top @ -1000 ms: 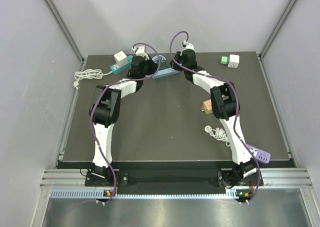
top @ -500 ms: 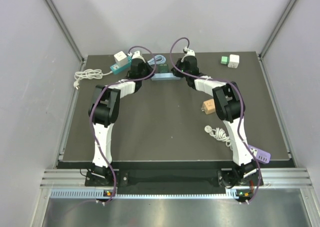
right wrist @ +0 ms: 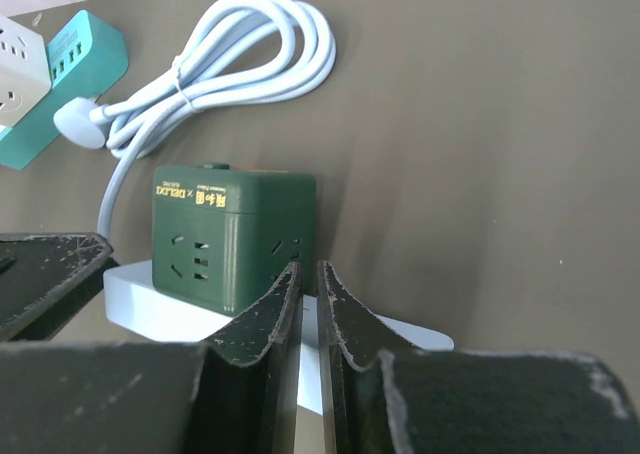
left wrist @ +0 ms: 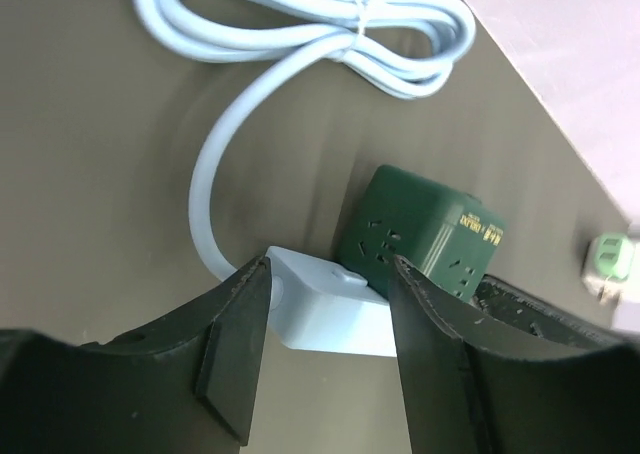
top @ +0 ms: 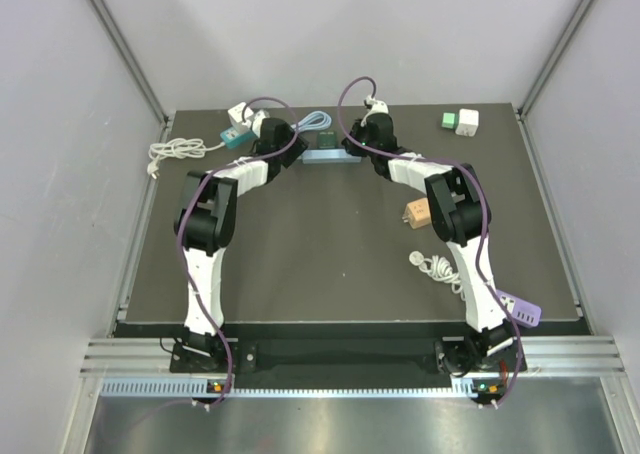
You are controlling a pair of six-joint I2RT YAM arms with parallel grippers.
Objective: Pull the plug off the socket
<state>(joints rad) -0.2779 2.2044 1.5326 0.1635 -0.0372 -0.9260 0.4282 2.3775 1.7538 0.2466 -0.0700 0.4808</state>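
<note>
A dark green cube plug sits plugged on a light blue socket strip at the back middle of the table. In the left wrist view the cube plug stands on the socket strip, whose near end lies between the jaws of my open left gripper. My right gripper is shut and empty, its tips over the socket strip beside the cube plug's right corner. From above, my left gripper is left of the plug and my right gripper is right of it.
The strip's pale blue cable coil lies behind it. A teal strip with a white adapter and a white cable lie at back left. Green and white adapters are at back right. An orange plug, a white cable and a purple strip lie near right.
The socket strip has gone from tilted to lying straight, and the green plug now shows on it. My left gripper has come down and opened at the strip's end. The right gripper shifted slightly.
</note>
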